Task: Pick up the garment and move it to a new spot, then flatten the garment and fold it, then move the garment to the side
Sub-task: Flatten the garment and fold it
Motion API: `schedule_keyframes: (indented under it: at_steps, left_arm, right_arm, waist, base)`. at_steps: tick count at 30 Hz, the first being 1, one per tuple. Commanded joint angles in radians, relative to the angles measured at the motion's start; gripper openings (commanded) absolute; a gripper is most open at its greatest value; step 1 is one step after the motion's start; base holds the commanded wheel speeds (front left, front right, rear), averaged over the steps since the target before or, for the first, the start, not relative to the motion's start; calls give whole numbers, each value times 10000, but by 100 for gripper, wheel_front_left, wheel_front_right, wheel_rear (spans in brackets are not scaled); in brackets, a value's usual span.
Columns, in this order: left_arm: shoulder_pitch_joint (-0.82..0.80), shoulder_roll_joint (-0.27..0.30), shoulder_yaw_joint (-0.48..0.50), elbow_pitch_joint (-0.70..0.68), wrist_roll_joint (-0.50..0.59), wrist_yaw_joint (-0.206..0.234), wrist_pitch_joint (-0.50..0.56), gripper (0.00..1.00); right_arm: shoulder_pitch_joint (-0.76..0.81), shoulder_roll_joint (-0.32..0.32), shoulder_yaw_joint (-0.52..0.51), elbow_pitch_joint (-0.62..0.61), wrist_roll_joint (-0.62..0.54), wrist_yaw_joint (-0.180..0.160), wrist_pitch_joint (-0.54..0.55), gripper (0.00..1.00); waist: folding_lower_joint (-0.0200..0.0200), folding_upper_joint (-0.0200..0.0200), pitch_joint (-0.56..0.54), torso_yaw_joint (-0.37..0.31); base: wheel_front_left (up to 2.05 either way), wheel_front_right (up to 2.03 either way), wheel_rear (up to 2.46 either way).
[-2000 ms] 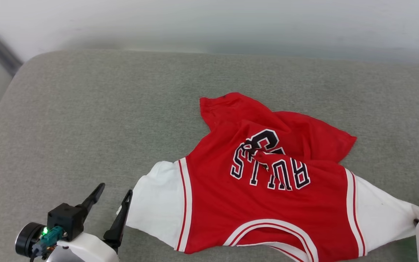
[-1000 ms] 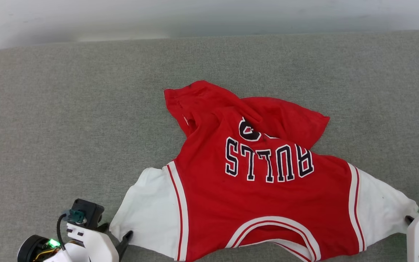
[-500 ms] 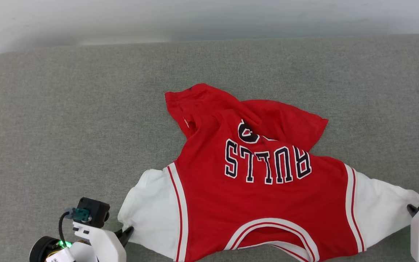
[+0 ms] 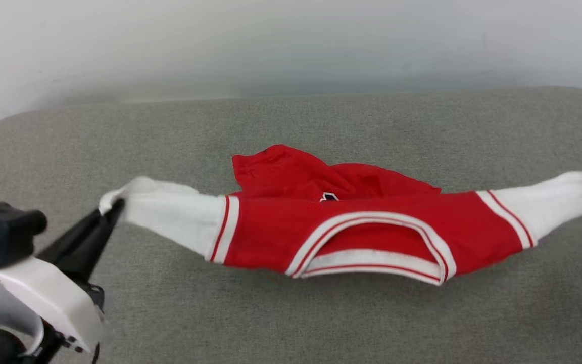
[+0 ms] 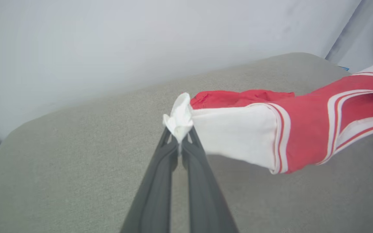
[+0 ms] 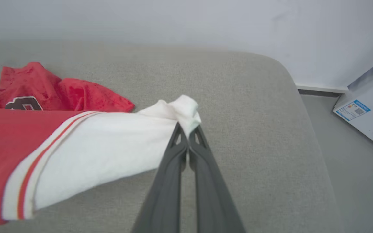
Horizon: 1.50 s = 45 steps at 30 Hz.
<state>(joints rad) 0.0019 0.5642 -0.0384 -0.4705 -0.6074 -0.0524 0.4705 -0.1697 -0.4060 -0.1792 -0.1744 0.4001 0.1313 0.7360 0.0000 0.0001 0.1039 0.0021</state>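
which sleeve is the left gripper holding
The white sleeve at the head view's left; the left gripper is shut on its cuff. The other sleeve is in the right gripper.

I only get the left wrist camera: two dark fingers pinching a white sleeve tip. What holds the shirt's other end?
Observer: The right gripper, shut on the tip of the garment's other white sleeve.
Operator: Does any print show on the red cloth?
Observer: Yes. In the right wrist view, part of a black print outlined in white shows on the bunched red part, which lies on the grey cushion.
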Motion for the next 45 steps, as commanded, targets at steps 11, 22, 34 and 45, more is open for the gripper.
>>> schedule_keyframes:
  at_steps: [11,22,34,45]
  left_arm:
    - [-2972,933,2023,-1754,-247,283,-473,0]
    - [-5701,1319,2167,-1314,150,677,-801,0]
    - [-10174,1814,746,2153,550,-44,-1296,0]
    - [-15509,830,-861,6541,1845,-354,-3127,0]
  right_arm:
    - [-3455,10,-97,-995,743,-9,-232,0]
    - [-5645,401,280,-1159,383,-9,-178,0]
    - [-9040,188,1097,808,-495,-9,-935,0]
    - [-13302,720,920,4421,-2397,-9,-3402,0]
  waist:
    - [0,-1,-357,-552]
    - [0,-1,167,-868]
    - [0,-1,2937,-865]
    - [0,-1,4965,-418]
  base:
    - [0,0,0]
    - [0,0,0]
    - [0,0,0]
    - [0,0,0]
